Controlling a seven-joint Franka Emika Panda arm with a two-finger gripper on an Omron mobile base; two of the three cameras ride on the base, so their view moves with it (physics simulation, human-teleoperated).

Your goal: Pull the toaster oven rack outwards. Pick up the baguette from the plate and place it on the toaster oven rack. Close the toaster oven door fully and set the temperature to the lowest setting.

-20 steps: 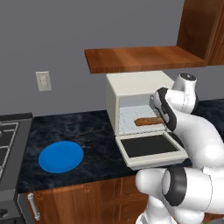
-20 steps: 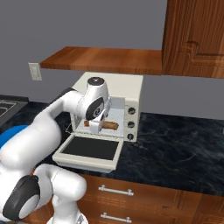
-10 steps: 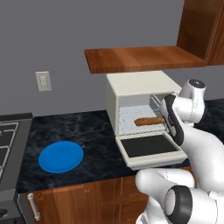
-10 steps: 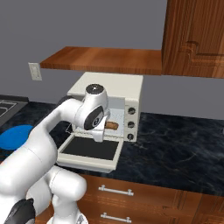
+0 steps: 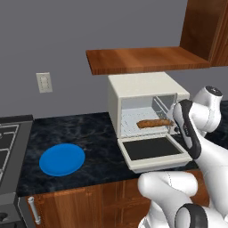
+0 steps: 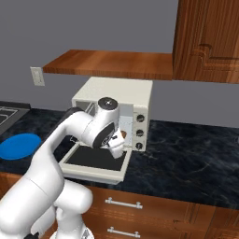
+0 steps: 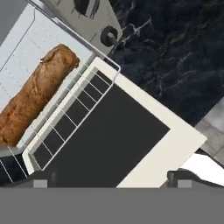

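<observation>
The cream toaster oven [image 5: 133, 89] stands on the dark counter with its door [image 5: 153, 151] folded down flat. The wire rack [image 7: 74, 116] sticks out a little over the door's hinge edge. On it lies the brown baguette [image 5: 153, 123], which reaches back into the cavity. My gripper [image 7: 111, 179] hangs open and empty above the door's dark glass [image 7: 109, 144], apart from the baguette [image 7: 35, 96]. From the right base, my gripper [image 6: 117, 145] sits at the oven's front, left of the knobs [image 6: 138, 133]. The blue plate [image 5: 62, 159] lies bare to the oven's left.
A wooden shelf [image 5: 142, 60] hangs just above the oven, and a tall wood cabinet [image 6: 205, 37] is up to the right. A stove [image 5: 9, 147] borders the counter at far left. Open dark counter [image 6: 186, 158] stretches right of the oven.
My hand has drawn back out of the oven mouth and now hangs over the open door. The baguette stays on the rack.
</observation>
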